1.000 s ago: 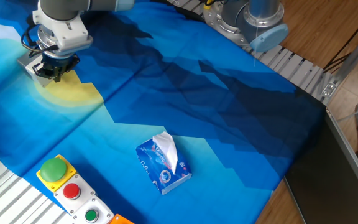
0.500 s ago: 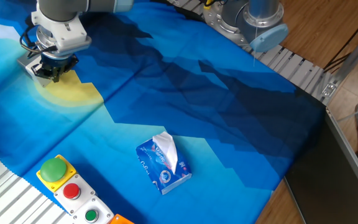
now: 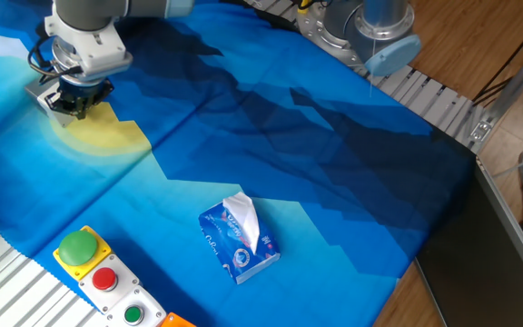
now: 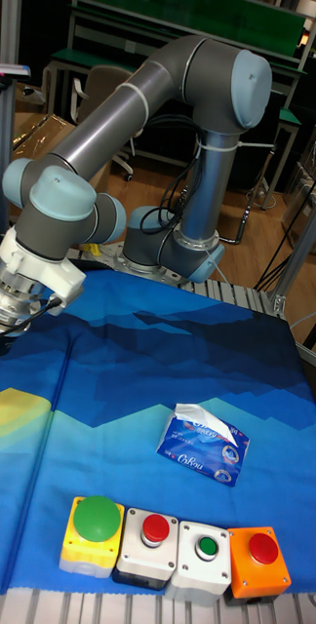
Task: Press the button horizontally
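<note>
A small light-grey box (image 3: 42,93) stands at the far left of the blue cloth, on its yellow patch. The button on it does not show; the side it would be on is hidden behind my gripper. My gripper (image 3: 79,104) hangs low right beside the box, its dark fingers against or just short of the box's right side. I cannot make out any gap between the fingertips. In the tall fixed view only the wrist (image 4: 29,278) shows at the left edge, and the box is out of frame.
A blue tissue pack (image 3: 239,238) lies mid-cloth. Along the front edge stand a yellow panel with a green dome (image 3: 78,245), a white panel with a red button (image 3: 104,279), another with a small green button (image 4: 207,547) and an orange box (image 4: 259,563). The arm's base (image 3: 370,27) stands at the back.
The gripper has crept slightly left toward the grey box. Nothing else has moved.
</note>
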You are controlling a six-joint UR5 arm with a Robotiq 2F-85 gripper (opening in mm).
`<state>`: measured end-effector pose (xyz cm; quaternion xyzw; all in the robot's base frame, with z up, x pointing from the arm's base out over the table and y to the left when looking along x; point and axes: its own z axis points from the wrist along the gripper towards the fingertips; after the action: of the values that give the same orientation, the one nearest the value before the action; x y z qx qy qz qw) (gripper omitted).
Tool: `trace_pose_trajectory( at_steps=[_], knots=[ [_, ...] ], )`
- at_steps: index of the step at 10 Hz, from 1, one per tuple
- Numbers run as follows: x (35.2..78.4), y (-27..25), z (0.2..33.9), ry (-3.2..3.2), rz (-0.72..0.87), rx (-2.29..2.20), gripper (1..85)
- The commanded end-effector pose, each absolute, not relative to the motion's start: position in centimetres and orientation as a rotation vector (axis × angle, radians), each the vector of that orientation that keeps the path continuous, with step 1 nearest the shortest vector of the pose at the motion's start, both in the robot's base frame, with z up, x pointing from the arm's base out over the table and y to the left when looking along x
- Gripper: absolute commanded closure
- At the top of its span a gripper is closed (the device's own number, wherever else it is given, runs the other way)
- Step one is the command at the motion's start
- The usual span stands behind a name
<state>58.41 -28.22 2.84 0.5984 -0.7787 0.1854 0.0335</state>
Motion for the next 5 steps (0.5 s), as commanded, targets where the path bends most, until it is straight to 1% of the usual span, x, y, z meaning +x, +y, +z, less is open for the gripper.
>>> trace_pose_trajectory(
  at_steps=[1,5],
  knots=[
    [58.50,-28.44,2.91,-2.413,0.571,1.833,84.7],
    [58.59,-28.65,2.96,-2.411,0.581,1.831,84.7]
  ],
)
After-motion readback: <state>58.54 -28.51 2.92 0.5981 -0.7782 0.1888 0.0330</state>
